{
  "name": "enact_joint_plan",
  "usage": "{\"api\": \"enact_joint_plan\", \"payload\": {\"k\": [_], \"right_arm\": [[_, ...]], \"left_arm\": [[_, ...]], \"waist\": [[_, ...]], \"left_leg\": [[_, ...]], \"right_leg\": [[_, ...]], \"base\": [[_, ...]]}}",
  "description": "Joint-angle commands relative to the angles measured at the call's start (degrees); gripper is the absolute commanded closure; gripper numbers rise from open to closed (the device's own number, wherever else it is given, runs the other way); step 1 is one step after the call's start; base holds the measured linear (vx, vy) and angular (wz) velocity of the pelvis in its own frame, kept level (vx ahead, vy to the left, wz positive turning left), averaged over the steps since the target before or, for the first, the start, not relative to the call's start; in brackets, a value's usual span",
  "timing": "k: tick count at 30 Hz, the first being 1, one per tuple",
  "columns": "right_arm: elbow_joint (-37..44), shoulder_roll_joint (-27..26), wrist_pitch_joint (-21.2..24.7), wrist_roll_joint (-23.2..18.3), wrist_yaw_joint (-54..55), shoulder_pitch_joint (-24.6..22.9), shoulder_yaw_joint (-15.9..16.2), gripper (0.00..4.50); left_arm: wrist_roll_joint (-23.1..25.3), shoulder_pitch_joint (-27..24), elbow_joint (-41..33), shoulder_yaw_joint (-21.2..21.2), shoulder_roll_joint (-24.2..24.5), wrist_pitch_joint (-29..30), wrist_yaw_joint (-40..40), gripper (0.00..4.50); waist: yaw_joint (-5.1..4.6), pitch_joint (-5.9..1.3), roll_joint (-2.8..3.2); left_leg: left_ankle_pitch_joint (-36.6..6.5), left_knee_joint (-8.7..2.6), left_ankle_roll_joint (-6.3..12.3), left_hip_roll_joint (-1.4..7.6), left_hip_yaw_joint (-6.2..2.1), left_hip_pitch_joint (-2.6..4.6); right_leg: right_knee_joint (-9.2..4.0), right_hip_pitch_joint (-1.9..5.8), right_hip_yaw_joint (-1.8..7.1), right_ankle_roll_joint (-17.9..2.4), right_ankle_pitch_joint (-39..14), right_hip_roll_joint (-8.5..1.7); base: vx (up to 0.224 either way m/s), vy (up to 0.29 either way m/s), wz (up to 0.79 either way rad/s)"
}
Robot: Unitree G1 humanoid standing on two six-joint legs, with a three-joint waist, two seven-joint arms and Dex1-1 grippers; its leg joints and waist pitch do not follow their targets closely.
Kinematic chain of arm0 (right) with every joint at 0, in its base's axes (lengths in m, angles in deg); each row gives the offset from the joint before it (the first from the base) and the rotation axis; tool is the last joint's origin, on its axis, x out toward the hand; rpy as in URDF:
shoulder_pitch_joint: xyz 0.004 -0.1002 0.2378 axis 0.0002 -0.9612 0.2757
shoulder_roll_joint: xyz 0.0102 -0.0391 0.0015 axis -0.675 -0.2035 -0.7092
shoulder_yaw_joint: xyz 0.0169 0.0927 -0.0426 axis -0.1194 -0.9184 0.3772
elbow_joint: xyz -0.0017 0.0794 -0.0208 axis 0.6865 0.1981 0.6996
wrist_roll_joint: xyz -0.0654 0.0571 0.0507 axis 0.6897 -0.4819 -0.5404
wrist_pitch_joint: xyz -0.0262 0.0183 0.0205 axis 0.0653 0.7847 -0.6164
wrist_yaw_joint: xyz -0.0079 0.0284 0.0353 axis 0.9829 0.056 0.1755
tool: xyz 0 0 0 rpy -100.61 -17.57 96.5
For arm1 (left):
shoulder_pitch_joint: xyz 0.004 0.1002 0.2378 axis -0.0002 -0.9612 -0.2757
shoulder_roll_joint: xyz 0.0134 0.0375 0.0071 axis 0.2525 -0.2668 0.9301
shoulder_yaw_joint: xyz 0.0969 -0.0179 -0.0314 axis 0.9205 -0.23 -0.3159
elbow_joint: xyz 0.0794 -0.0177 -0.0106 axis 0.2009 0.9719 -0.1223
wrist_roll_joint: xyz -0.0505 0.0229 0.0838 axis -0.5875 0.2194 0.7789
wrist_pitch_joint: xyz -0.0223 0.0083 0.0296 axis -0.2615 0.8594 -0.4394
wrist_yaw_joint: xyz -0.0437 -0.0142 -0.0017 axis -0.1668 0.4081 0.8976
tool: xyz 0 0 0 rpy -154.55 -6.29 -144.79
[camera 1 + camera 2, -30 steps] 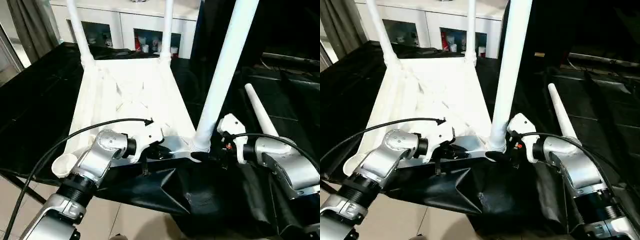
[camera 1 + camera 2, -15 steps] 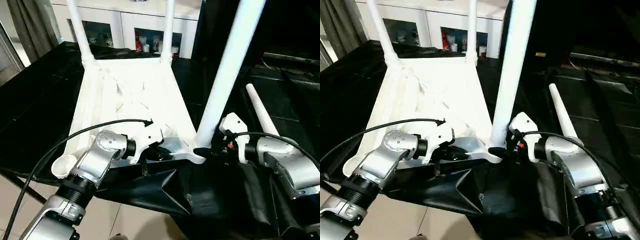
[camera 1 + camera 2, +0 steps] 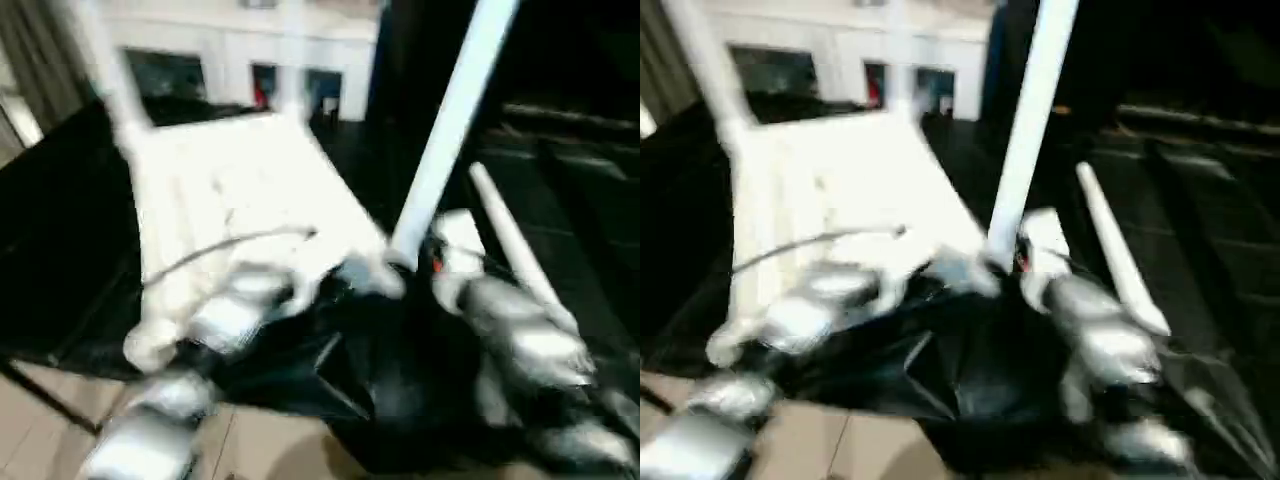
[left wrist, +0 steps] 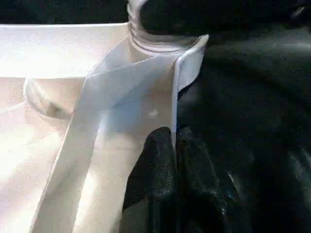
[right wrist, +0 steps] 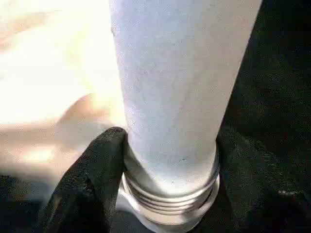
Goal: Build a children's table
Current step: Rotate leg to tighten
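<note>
The right gripper (image 5: 167,160) clasps leg 3's (image 5: 180,82) threaded base; the left gripper (image 4: 172,145) pinches the tabletop (image 4: 58,53) rim; leg 4 (image 3: 510,240) lies beyond the right gripper.

one tabletop (image 3: 235,190) — four legs: three upright (image 3: 452,120) (image 3: 100,65) (image 3: 293,50), one lying loose (image 3: 510,245) — two grippers (image 4: 170,160) (image 5: 167,160).

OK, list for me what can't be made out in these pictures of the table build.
- Head views: motion blur smears both forearms, so the grippers cannot be read there.
- Near leg: its top is cut off by the picture's edge.
- Right wrist view: the black fingers flank the leg's threaded base; how far it is screwed in is unclear.
- Left wrist view: the fingers cover part of the tabletop rim.
</note>
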Motion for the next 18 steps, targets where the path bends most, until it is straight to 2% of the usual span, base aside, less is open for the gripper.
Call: {"api": "enact_joint_plan", "payload": {"k": [1,5,6,7,9,11,12,14,15,16,18], "right_arm": [[-6.15,-3.45,-0.31,1.11,4.76,-0.12,2.04,1.88],[-10.41,-7.43,-3.48,0.86,7.16,3.47,0.84,1.88],[-10.73,-7.86,-3.78,0.80,6.65,3.91,0.84,1.88],[-10.76,-8.02,-3.92,0.85,6.41,4.05,0.87,1.88],[-10.14,-8.47,-4.84,0.52,4.56,4.34,0.88,1.32],[-10.47,-8.65,-5.43,0.44,4.42,4.59,0.57,1.16],[-10.35,-8.26,-6.08,0.60,3.94,4.71,0.56,1.16],[-10.34,-7.61,-7.17,0.68,3.31,5.01,0.56,0.86],[-8.29,-5.42,-7.61,0.82,-0.10,4.67,1.73,0.76],[-8.29,-5.42,-7.61,0.82,-0.10,4.67,1.73,0.76],[-3.07,-0.65,-4.76,1.03,-5.71,3.34,3.57,0.64]], "left_arm": [[0.51,2.99,1.95,-2.44,-1.33,-0.84,-8.25,4.50],[0.84,4.62,4.91,-3.03,-2.40,-2.64,-10.23,4.50],[0.76,4.69,4.85,-3.02,-2.37,-2.73,-9.53,4.50],[0.74,4.71,4.84,-3.01,-2.36,-2.95,-9.22,4.50],[0.24,4.62,4.58,-3.14,-2.15,-3.57,-7.41,4.50],[0.07,4.77,4.97,-3.14,-2.14,-4.38,-7.00,4.50],[-0.25,4.58,4.65,-3.00,-1.88,-5.22,-5.76,4.50],[-0.79,4.42,4.49,-2.66,-1.54,-6.84,-4.17,4.50],[-0.67,4.07,4.54,-1.86,-0.49,-8.93,-2.78,4.50],[-0.67,4.07,4.54,-1.86,-0.49,-8.93,-2.78,4.50],[-1.00,3.09,3.74,-1.30,1.40,-10.74,0.65,4.50]], "waist": [[0.29,-3.85,-0.10],[0.09,-3.90,0.03],[0.05,-3.89,-0.21],[0.11,-3.92,-0.14],[0.02,-3.94,-0.09],[-0.09,-3.94,-0.10],[-0.29,-3.95,-0.05],[-0.57,-4.02,0.05],[-0.49,-4.04,0.24],[-0.44,-4.01,0.20],[-0.18,-4.06,0.16]], "left_leg": [[-8.52,-3.75,1.76,-0.17,0.15,-0.61],[-9.60,-3.78,2.86,-0.28,0.07,-0.68],[-9.28,-3.83,3.09,-0.23,0.02,-0.86],[-9.20,-3.83,3.20,-0.18,-0.02,-0.83],[-8.96,-3.90,3.47,-0.04,-0.04,-0.84],[-8.81,-3.92,3.82,0.02,-0.02,-0.93],[-9.00,-3.89,3.99,-0.06,-0.01,-0.99],[-8.63,-3.91,4.15,-0.11,-0.07,-1.12],[-8.53,-3.87,4.26,0.01,-0.02,-0.77],[-8.53,-3.90,4.51,0.02,-0.03,-0.74],[-7.18,-3.77,5.28,0.21,0.06,-0.84]], "right_leg": [[-6.11,4.25,2.32,-2.52,-25.39,-2.78],[-6.23,4.28,2.06,-1.77,-24.83,-2.59],[-6.08,4.41,2.04,-1.89,-24.13,-2.57],[-5.98,4.43,2.03,-2.04,-23.83,-2.60],[-5.80,4.44,2.10,-2.64,-22.80,-2.63],[-5.63,4.48,2.20,-3.45,-21.62,-2.70],[-5.67,4.58,2.16,-3.67,-21.60,-2.69],[-5.62,4.70,2.16,-3.86,-21.39,-2.69],[-5.59,4.48,2.26,-4.41,-20.73,-2.70],[-5.62,4.50,2.23,-4.71,-20.39,-2.64],[-5.05,4.72,2.50,-5.83,-16.85,-2.57]], "base": [[0.000,0.000,0.00],[0.000,0.000,0.00],[0.000,0.000,0.00],[0.000,0.000,0.00],[0.000,0.000,0.00],[0.000,0.000,0.00],[0.000,0.000,0.00],[0.000,0.000,0.00],[0.000,0.000,0.00],[0.000,0.000,0.00],[0.000,0.000,0.00]]}}
